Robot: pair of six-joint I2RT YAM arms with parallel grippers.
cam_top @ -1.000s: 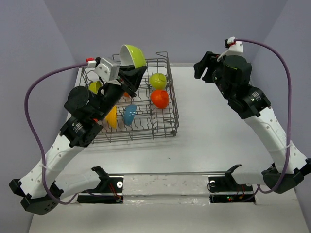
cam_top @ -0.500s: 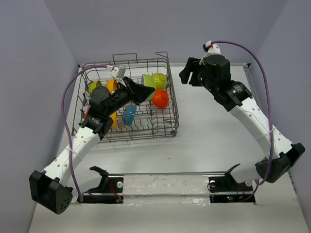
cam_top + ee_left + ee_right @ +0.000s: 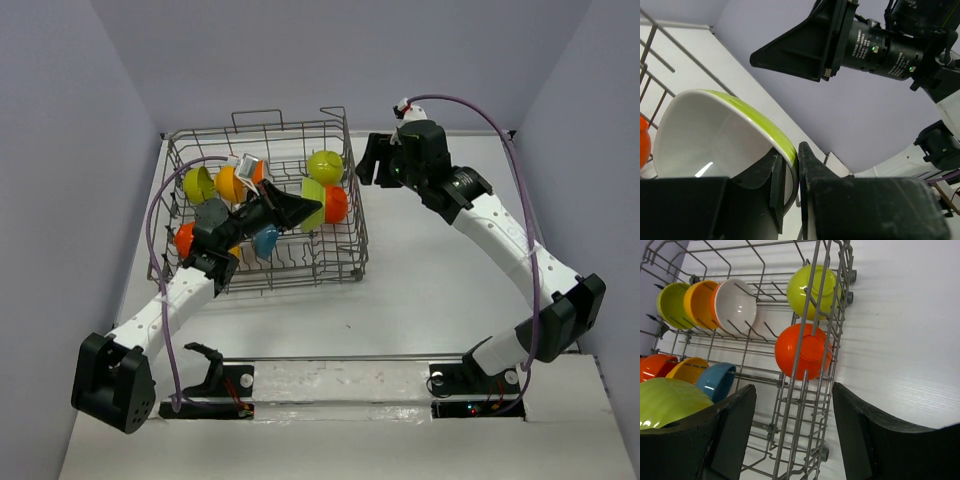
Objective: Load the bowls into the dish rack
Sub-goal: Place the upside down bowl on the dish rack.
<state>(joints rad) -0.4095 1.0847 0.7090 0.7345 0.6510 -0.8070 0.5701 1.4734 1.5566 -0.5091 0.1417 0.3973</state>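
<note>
Left gripper clamped on rim of glossy lime-green round bowl, over grey wire dish rack; right gripper spread apart, empty.

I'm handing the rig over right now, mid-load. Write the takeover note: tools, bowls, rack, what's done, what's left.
Left tool: shut on the rim of a lime bowl, held in the air above the rack. It does not rest on the tines yet.
Right tool: open and empty, above the table by the rack's far right corner.
Done: eight other bowls show in the rack.
Left: seat the lime bowl, open the left tool, then probably pull both arms back.
</note>
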